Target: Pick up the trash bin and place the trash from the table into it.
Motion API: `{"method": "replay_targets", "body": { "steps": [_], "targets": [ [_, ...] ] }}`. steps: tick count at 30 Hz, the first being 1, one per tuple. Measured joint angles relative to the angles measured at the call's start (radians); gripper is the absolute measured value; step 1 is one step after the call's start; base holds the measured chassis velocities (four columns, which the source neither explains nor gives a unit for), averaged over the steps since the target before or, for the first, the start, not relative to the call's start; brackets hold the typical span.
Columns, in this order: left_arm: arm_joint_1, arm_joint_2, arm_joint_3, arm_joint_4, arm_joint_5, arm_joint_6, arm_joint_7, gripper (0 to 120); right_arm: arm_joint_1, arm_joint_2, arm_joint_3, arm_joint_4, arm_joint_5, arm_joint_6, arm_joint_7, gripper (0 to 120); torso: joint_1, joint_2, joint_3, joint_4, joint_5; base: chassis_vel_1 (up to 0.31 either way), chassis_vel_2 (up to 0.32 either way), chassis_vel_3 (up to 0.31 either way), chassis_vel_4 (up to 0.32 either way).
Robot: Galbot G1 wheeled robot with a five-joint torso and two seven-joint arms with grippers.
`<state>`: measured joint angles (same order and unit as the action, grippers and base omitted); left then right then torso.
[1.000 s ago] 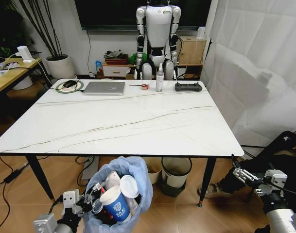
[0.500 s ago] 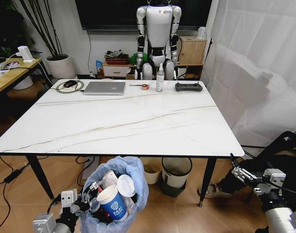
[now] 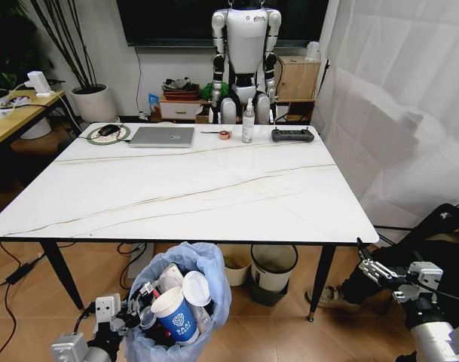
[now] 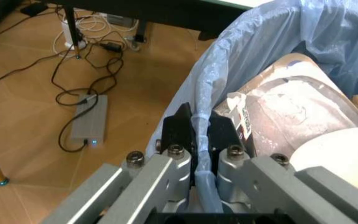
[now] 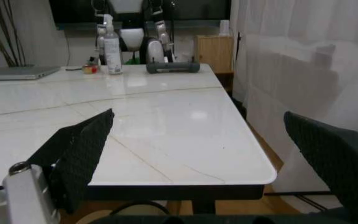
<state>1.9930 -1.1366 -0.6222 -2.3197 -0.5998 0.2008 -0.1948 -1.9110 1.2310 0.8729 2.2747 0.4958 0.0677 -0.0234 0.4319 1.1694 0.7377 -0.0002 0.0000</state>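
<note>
The trash bin (image 3: 206,265), lined with a puffy light-blue bag, hangs in front of the table's (image 3: 214,188) near edge, on my left side. It holds the trash: a blue paper cup (image 3: 174,317), white lids and crumpled wrappers. My left gripper (image 3: 131,313) is shut on the bin's rim. In the left wrist view the black fingers (image 4: 177,128) pinch the bag's rolled edge (image 4: 202,140), with white trash (image 4: 291,107) just inside. My right gripper (image 3: 371,268) is held open, low at the table's right corner, its gripper (image 5: 197,121) facing across the tabletop (image 5: 166,140).
At the table's far edge lie a silver laptop (image 3: 161,136), a mouse on a mat (image 3: 107,130), a spray bottle (image 3: 247,121) and a black controller (image 3: 292,135). A grey bin (image 3: 273,264) and a cream bin (image 3: 233,268) stand under the table. Cables (image 4: 86,126) cross the floor.
The bin and my left gripper have shifted very slightly to the left. The right arm has stayed where it was.
</note>
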Motion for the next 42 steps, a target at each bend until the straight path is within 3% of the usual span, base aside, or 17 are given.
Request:
{"method": "replay_targets", "body": {
  "steps": [42],
  "targets": [
    [-0.007,-0.086,-0.025,0.056,-0.016,-0.003,0.013,0,0.001,-0.001,-0.001,0.0,0.001,-0.001,0.001,100,-0.097,-0.218,-0.121,0.0,0.0,0.0,0.0,0.0,0.0]
  ]
}}
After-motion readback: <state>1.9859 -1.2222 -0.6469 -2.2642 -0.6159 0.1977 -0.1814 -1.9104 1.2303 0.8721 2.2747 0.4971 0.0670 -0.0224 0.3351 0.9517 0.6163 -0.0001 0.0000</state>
